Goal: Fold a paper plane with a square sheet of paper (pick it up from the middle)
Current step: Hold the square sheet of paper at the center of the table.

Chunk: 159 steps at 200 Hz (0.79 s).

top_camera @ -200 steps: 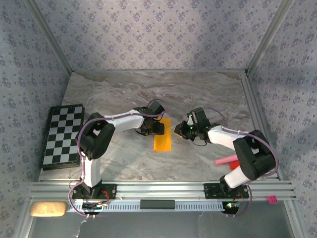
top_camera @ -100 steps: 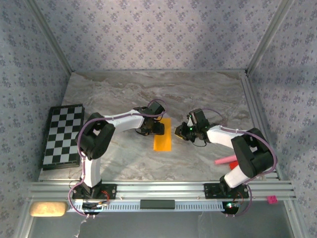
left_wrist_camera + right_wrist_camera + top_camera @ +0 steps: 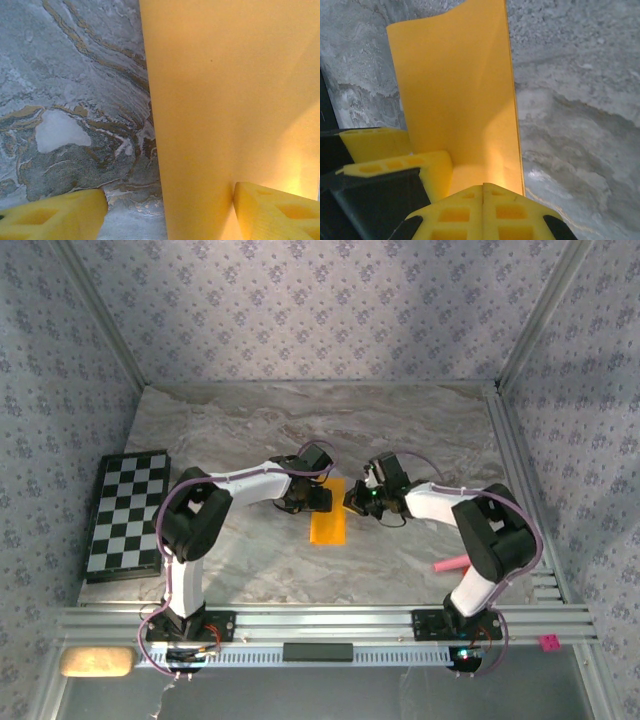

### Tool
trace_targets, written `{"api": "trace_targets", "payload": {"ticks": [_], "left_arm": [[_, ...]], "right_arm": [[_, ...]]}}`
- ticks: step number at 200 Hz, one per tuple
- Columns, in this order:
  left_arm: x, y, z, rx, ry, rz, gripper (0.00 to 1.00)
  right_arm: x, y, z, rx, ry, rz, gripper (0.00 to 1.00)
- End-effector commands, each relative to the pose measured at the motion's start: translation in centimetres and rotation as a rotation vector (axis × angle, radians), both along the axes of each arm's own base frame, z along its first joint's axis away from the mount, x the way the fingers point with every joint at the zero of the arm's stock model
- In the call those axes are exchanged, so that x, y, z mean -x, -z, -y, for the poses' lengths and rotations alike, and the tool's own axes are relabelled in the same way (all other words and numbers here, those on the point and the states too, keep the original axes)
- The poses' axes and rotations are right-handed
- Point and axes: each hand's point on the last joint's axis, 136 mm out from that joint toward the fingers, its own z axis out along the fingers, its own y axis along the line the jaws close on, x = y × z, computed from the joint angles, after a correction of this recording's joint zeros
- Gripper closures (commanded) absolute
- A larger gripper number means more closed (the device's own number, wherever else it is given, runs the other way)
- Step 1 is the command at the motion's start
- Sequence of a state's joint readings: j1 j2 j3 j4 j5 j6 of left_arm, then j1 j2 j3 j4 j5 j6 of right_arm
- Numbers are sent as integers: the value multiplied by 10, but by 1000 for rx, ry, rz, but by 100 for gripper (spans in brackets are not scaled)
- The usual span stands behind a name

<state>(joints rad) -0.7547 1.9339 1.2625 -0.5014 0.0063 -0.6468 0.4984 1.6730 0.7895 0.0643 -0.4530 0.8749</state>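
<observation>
Yellow fingers (image 3: 465, 215) of right gripper (image 3: 484, 197) pressed together, no gap, tips at near edge of paper (image 3: 455, 90); whether sheet is pinched, cannot tell. Paper runs on toward 12 o'clock. Left gripper (image 3: 167, 212) spread wide: one finger (image 3: 50, 217) over marble table (image 3: 75, 75), other over paper, sheet's edge between them. From above, orange strip lies mid-table, grippers at its 10 and 2 o'clock.

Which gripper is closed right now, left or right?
The right gripper: its jaws are together at the square sheet of paper. The left gripper stands open.
</observation>
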Motion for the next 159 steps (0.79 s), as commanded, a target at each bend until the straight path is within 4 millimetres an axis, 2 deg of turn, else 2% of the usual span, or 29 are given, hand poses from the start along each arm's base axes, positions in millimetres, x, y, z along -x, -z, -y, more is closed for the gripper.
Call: {"api": "trace_targets", "payload": {"ticks": [1,79,110,123,144,159], "left_arm": [[6,48,-11,-67,7,-56,28],[8,50,-13,-70,5,-60,28],[8,50,-12,-65,6,-60,28],[8,50,-11,-62,5,-62,28],[8,49,-11,-63,7,-60,28],[8,49,-10,-58,5,-59,28]], "right_arm": [[-7,2,-8,5,-20,0,100],[-12,7,-26,-21,-62,-16,100],[-7,19,-27,-7,-73,-47,100],[-2,28,-24,15,-80,-65,100],[13,50,-2,134,-74,-114,100],[23,61,5,166,-89,-133,100]]}}
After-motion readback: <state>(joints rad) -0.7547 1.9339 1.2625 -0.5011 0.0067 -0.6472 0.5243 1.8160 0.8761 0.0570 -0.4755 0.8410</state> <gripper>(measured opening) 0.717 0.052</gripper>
